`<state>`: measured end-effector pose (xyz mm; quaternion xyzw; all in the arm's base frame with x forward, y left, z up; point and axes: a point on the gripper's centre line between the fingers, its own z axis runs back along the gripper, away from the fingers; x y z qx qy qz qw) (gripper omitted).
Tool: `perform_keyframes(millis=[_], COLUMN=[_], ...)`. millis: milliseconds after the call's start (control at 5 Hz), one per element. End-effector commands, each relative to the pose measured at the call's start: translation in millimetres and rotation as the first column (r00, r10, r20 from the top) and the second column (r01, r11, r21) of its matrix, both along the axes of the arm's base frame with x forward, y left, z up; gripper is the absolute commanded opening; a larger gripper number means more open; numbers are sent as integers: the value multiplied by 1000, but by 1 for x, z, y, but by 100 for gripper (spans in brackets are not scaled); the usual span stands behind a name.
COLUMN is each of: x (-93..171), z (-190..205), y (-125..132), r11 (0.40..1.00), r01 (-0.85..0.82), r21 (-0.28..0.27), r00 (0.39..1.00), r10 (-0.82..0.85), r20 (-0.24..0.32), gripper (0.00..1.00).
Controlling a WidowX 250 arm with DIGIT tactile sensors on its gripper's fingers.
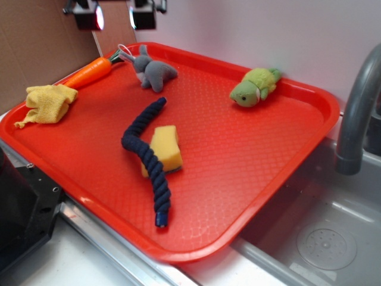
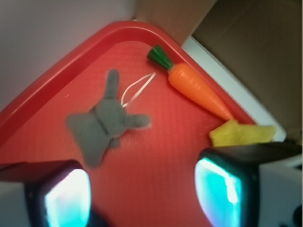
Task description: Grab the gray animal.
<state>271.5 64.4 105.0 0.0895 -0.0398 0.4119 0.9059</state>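
The gray animal [image 1: 153, 71] lies on the red tray [image 1: 250, 167] near its far left corner, long ears pointing toward the corner, with a white string loop [image 1: 123, 50] by its head. In the wrist view the gray animal [image 2: 103, 124] lies flat at centre left, its string loop [image 2: 137, 89] stretched toward the carrot. My gripper [image 1: 115, 16] hangs high above the tray's far corner, only its fingertips showing at the top edge. From the wrist my gripper [image 2: 147, 194] is open, with bare tray between the fingers and the animal just beyond the left finger.
An orange carrot [image 1: 89, 72] lies along the tray's far left rim beside a yellow cloth [image 1: 49, 102]. A dark blue rope [image 1: 149, 158] curves over a yellow sponge [image 1: 166, 149] mid-tray. A green plush turtle [image 1: 255, 87] sits at the back right. A sink faucet [image 1: 356, 107] rises at right.
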Motion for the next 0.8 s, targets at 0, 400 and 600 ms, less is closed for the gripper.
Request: perform_keyframes(millis=[0, 400, 600], x=[-8, 1, -32], z=[17, -14, -36], y=[14, 22, 9], r11=[1000, 999, 996], r01=[-26, 11, -7], r21=[13, -52, -89], r00=[998, 993, 987], r10=[25, -4, 21], r20=[60, 119, 157], gripper=[100, 100, 100])
